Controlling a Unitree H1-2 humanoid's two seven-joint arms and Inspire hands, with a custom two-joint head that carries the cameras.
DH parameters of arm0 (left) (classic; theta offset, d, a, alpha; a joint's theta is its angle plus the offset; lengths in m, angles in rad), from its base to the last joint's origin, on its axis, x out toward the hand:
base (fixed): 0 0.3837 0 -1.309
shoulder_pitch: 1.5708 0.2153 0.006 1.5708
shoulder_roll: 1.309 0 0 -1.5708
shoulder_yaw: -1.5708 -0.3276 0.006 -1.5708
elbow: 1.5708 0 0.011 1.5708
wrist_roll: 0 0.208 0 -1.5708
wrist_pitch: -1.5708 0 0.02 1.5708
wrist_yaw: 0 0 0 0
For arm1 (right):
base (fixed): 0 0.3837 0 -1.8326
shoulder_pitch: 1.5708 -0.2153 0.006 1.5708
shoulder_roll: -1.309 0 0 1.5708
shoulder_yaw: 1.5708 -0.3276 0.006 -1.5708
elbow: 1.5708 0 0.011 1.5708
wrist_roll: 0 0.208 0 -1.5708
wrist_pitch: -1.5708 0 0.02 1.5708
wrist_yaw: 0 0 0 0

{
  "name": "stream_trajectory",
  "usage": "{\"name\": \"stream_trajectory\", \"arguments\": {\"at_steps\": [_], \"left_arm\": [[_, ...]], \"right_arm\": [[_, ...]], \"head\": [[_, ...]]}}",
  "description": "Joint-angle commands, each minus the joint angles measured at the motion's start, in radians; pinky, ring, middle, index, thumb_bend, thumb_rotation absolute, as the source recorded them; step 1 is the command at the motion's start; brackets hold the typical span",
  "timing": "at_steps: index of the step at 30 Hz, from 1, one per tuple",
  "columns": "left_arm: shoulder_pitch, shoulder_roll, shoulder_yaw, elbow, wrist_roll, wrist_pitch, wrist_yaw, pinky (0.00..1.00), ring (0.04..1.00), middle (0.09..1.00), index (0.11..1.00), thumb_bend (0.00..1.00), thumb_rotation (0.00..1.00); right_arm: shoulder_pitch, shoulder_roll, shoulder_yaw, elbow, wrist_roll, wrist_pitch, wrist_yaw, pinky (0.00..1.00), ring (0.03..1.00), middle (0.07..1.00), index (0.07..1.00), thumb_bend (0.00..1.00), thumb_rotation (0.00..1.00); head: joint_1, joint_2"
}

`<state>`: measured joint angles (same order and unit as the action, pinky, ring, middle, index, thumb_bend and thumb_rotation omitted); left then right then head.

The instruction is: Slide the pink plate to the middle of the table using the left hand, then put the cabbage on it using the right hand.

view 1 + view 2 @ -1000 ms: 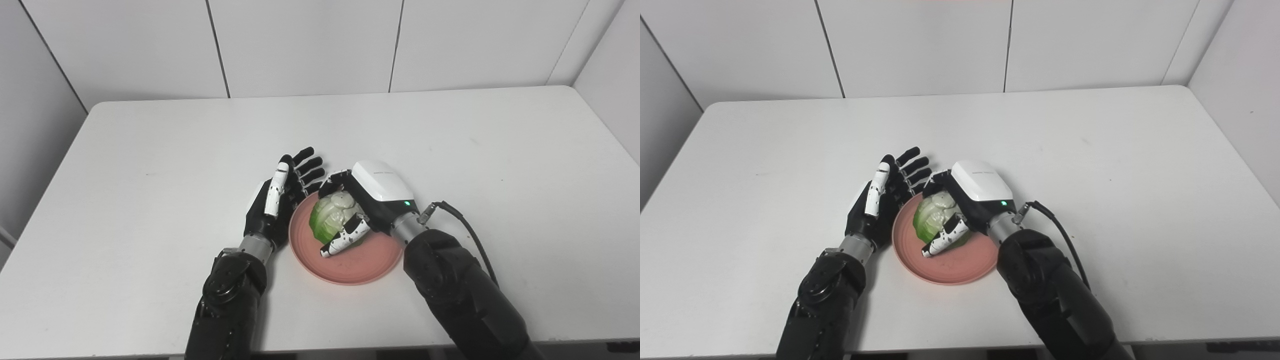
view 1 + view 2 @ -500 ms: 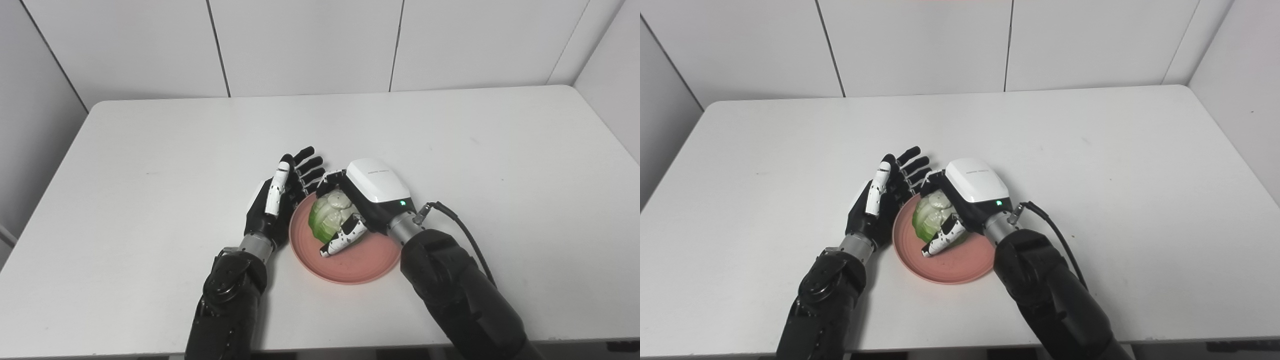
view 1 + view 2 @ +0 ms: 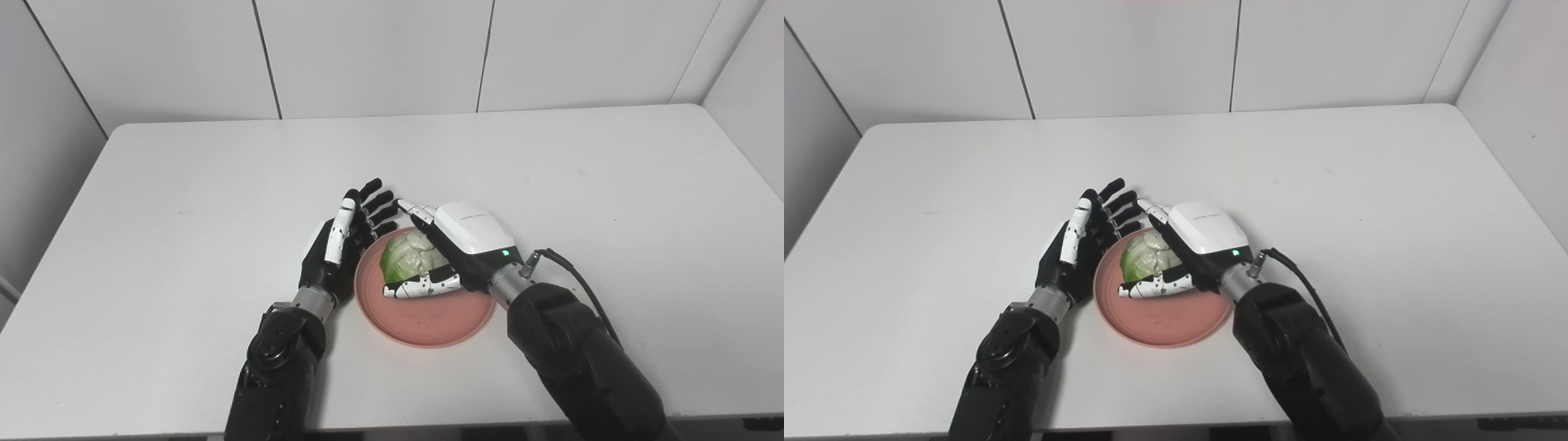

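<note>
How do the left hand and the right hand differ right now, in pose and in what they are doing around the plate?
The left hand stands edge-on beside the pink plate's left rim, palm facing it; the right hand reaches over the plate. The left hand is clear of the cabbage; the right hand's fingers and thumb are spread around the cabbage, which rests on the plate. Both are open, holding nothing.

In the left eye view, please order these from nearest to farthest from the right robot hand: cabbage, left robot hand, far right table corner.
1. cabbage: under the right robot hand, on the pink plate.
2. left robot hand: beside the plate's left rim.
3. far right table corner: far behind, to the right.
</note>
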<state>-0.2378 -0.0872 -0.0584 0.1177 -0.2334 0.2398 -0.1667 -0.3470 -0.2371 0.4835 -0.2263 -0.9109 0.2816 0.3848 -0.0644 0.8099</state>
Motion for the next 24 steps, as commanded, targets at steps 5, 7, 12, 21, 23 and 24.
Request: {"name": "stream_trajectory", "arguments": {"at_steps": [5,7,12,21,23,24], "left_arm": [[0.012,0.001,0.002,0.03,-0.003,0.035,-0.005,0.86,0.875,0.885,0.88,0.45,1.0],[0.012,0.001,0.003,0.03,-0.003,0.035,-0.006,0.86,0.877,0.887,0.883,0.45,1.0],[0.016,-0.002,0.009,0.024,-0.005,0.041,0.0,0.86,0.873,0.881,0.872,0.45,1.0],[0.03,-0.005,0.021,0.015,0.025,-0.023,0.018,0.83,0.848,0.839,0.825,0.44,1.0],[0.036,-0.001,0.017,0.009,0.054,-0.052,0.031,0.83,0.852,0.856,0.843,0.44,1.0],[0.039,0.001,0.017,0.007,0.064,-0.066,0.035,0.84,0.86,0.868,0.855,0.44,1.0]], "right_arm": [[-0.029,0.001,-0.037,-0.064,0.019,-0.023,0.011,0.84,0.952,0.979,0.999,1.0,0.87],[-0.028,0.003,-0.045,-0.073,0.025,-0.026,0.013,0.84,0.953,0.983,1.0,1.0,0.87],[-0.012,0.013,-0.079,-0.094,0.082,-0.064,-0.033,0.83,0.947,0.972,0.997,1.0,0.84],[0.06,0.073,-0.208,-0.103,0.257,-0.163,-0.208,0.8,0.938,0.997,1.0,0.97,1.0],[0.076,0.084,-0.242,-0.101,0.302,-0.178,-0.237,0.83,0.96,1.0,1.0,0.93,1.0],[0.081,0.087,-0.255,-0.098,0.321,-0.187,-0.25,0.85,0.964,1.0,1.0,0.91,1.0]], "head": [[-0.002,-0.002],[-0.002,-0.003],[-0.003,-0.006],[-0.009,-0.021],[-0.007,-0.023],[-0.006,-0.025]]}}
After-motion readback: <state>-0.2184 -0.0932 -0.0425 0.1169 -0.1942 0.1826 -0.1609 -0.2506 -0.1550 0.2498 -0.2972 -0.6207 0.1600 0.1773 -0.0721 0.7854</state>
